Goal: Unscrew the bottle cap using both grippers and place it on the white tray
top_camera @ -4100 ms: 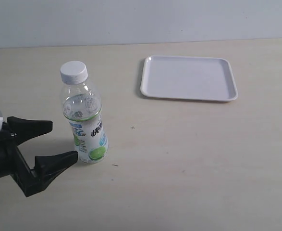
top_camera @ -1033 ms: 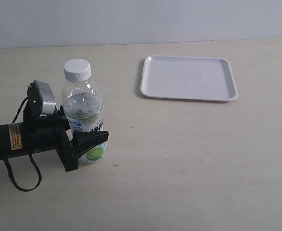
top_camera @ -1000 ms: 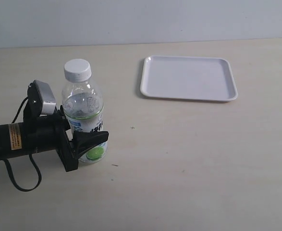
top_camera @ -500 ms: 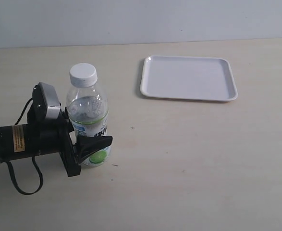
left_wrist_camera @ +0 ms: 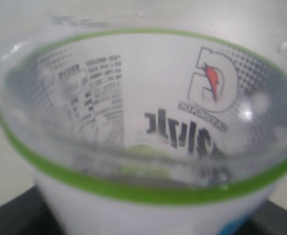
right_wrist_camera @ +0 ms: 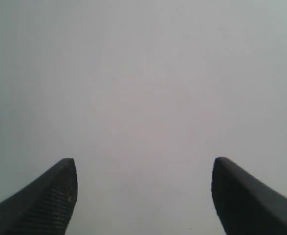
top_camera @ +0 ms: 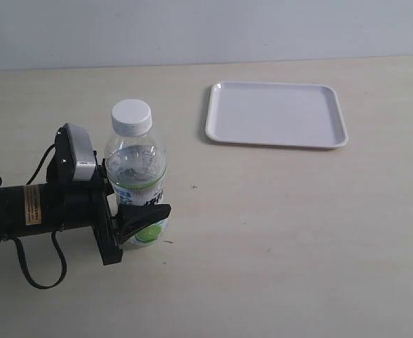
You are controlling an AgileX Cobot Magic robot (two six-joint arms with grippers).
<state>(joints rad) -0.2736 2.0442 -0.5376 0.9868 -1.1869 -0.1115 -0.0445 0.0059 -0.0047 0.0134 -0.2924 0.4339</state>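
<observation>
While the left gripper (top_camera: 145, 213) clamps the bottle (top_camera: 137, 169) low down, bare table (top_camera: 276, 232) lies between it and the tray (top_camera: 276, 143); the right gripper (right_wrist_camera: 143, 196) gapes empty.

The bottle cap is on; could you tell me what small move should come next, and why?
Probably bring the right tool over the bottle cap: the left tool clamps the bottle upright, and the right tool stands open, holding nothing.

Your left gripper (top_camera: 144, 205), which stood open beside the bottle (top_camera: 137, 172) at the lower left, is now clamping its lower label and carrying it, bottle cap (top_camera: 131, 116) included, rightward and slightly down the exterior frame.
</observation>
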